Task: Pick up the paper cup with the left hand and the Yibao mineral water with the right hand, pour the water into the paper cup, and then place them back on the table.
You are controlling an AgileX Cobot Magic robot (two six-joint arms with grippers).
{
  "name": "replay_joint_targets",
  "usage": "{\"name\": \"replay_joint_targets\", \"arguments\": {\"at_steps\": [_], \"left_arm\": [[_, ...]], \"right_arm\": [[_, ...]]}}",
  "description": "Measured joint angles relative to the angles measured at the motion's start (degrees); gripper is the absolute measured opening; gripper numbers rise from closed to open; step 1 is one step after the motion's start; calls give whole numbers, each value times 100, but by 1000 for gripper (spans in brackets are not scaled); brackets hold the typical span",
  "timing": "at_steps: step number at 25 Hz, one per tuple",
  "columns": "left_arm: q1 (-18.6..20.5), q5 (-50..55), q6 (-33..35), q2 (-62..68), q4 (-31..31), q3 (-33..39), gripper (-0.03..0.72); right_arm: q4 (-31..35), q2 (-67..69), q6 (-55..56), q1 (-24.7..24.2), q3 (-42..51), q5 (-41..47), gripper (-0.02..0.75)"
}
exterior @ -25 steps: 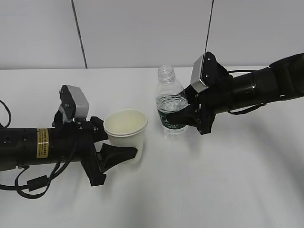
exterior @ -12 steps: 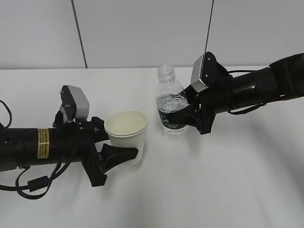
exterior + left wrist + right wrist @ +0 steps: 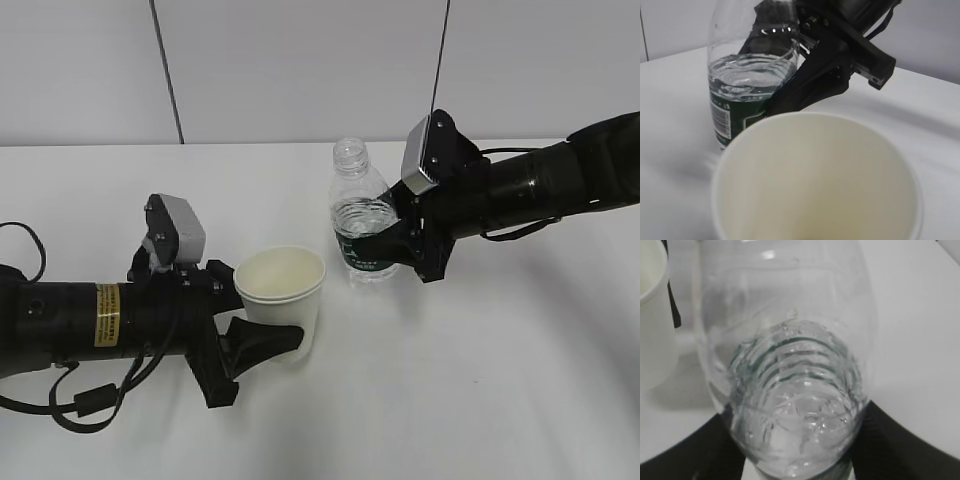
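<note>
1. Nearest you, the left hand (image 3: 262, 345), the black tubular arm with the yellow sticker, had its two black fingers clasped around the small white paper cup with rolled rim (image 3: 281, 291). The cup stood upright, left of centre on the wide white tabletop (image 3: 500, 380). You could not tell whether it was lifted or resting.
2. In the left wrist view the cup's cream inside (image 3: 815, 185) looked dry and empty. No pour had reached it, as far as you could judge.
3. Just beyond and to the cup's right, apart from it, stood the small clear ribbed plastic bottle with dark green label band (image 3: 358, 215), upright, neck uncapped.
4. The right hand (image 3: 385, 245), the black arm lacking a sticker, had its jaws clamped on the bottle at label height; the right wrist view showed dark fingers (image 3: 705, 450) hugging both sides.
5. The clear water (image 3: 747, 75) sat level, just above the label.
6. Your tally: both grasps made. Left: bringing the bottle over the cup, tilting, pouring, setting both down.
</note>
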Motion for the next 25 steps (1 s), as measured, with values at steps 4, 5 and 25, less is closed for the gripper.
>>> {"name": "replay_joint_targets", "arguments": {"at_steps": [4, 5, 25], "left_arm": [[0, -94, 5, 12, -12, 0, 403], [0, -94, 5, 14, -12, 0, 403], [0, -346, 780, 348, -212, 0, 403]], "right_arm": [[0, 0, 0, 0, 0, -10, 446], [0, 0, 0, 0, 0, -10, 446], [-487, 0, -1212, 135, 0, -22, 445]]}}
